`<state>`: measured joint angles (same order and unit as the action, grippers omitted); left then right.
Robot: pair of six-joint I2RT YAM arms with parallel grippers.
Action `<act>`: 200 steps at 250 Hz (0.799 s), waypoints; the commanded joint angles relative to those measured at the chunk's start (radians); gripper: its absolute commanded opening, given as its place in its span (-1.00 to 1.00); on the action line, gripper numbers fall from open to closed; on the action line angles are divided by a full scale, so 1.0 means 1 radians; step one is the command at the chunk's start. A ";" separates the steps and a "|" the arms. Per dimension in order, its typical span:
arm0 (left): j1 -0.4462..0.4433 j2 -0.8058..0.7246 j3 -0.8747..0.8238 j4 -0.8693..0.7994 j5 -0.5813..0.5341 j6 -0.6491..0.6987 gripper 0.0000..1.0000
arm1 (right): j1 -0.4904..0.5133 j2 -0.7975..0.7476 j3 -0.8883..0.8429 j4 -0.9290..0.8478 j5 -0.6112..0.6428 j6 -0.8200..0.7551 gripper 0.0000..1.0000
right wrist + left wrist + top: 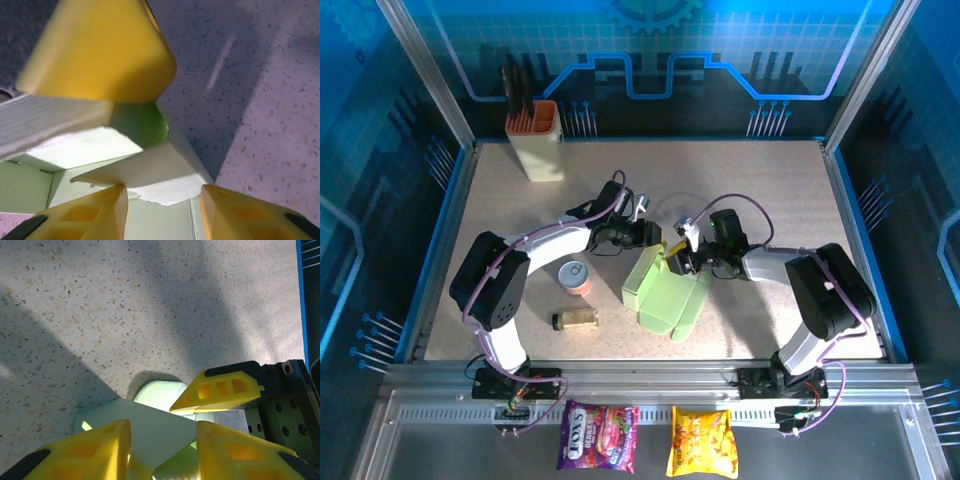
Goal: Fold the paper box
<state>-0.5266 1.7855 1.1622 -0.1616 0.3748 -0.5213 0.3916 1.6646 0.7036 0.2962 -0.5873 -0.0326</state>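
One brand name legible
"FOX'S" stands on the purple sweets bag point(597, 436); print on the yellow bag point(702, 442) is too small.

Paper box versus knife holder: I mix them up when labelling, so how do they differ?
The paper box is pale green; the knife holder is cream with an orange rim. The box lies low mid-table, flaps spread; the holder stands upright at the far left. The holder carries dark handles; the box looks empty. Both sit on the speckled table.

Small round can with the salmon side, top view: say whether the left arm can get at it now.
Probably, once freed: the can stands uncovered close beside the arm, but the left gripper is at the pale green card box.
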 commanded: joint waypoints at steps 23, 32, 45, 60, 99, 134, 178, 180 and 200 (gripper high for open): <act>-0.011 0.011 -0.021 -0.081 0.017 0.034 -0.21 | 0.015 0.065 0.032 0.098 -0.060 -0.027 -0.19; -0.012 0.011 -0.019 -0.083 0.018 0.035 -0.21 | 0.018 0.074 0.033 0.112 -0.063 -0.026 -0.20; -0.012 0.011 -0.015 -0.089 0.019 0.036 -0.21 | 0.021 0.084 0.034 0.125 -0.062 -0.025 -0.23; -0.013 0.014 -0.010 -0.094 0.021 0.038 -0.21 | 0.023 0.094 0.035 0.137 -0.060 -0.025 -0.27; -0.015 0.015 -0.004 -0.105 0.024 0.043 -0.21 | 0.026 0.119 0.028 0.185 -0.067 -0.024 -0.21; -0.017 0.011 -0.004 -0.113 0.024 0.047 -0.23 | 0.030 0.133 0.026 0.206 -0.037 -0.031 -0.15; -0.019 0.009 -0.007 -0.111 0.025 0.045 -0.24 | 0.035 0.140 0.022 0.232 -0.039 -0.035 -0.37; -0.019 0.009 -0.006 -0.111 0.025 0.046 -0.24 | 0.035 0.140 0.023 0.234 -0.039 -0.037 -0.38; -0.019 0.000 -0.008 -0.108 0.020 0.043 -0.24 | 0.041 0.135 0.013 0.238 -0.032 -0.046 -0.52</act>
<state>-0.5266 1.7851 1.1645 -0.1749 0.3775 -0.4950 0.4114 1.7832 0.7155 0.4885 -0.6174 -0.0586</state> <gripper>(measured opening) 0.384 0.278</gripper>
